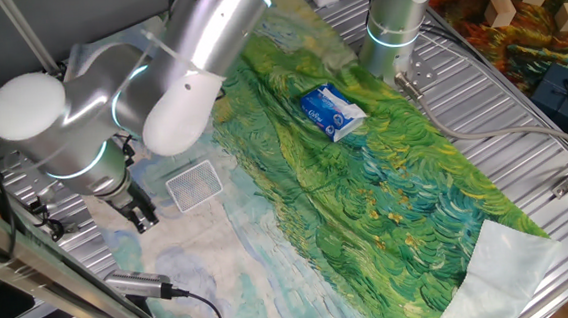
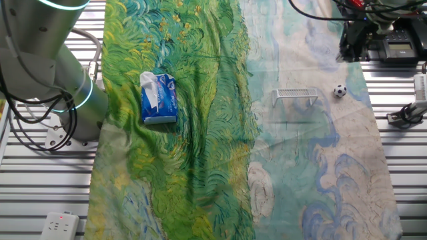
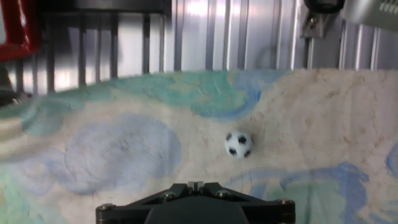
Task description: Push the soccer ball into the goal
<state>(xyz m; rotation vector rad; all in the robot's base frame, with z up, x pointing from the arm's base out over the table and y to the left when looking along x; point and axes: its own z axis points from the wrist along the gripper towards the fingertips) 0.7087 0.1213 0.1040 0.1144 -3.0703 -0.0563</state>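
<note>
Right now, your tiny white soccer ball with black patches [image 2: 340, 91] sits on the pale, cream-and-blue end of the painted cloth [image 2: 200, 173] that covers the ribbed metal surface [image 2: 40, 193]. In the other fixed view it lies just beside the small rectangular goal of white-grey mesh netting [image 2: 297, 95], off that goal's right-hand end and apart from it, not touching. In the first fixed view you see the goal [image 1: 193, 184] as a mesh panel on the pale cloth, but the ball itself is hidden there behind the silver arm.

Your dark two-finger tool [image 1: 138, 211] hangs from the wrist near the goal in that view, over the pale cloth. In the other fixed view it shows only as a dark block [image 2: 354, 39] at the cloth's upper edge, beyond the ball. From the hand view you look across the cloth at the ball [image 3: 238, 144], which lies ahead and a little to the right, clear of the tool body at the bottom edge. The fingers are together.

A blue-and-white tissue packet [image 2: 159, 98] lies on the green part of the cloth, well apart from the goal.
</note>
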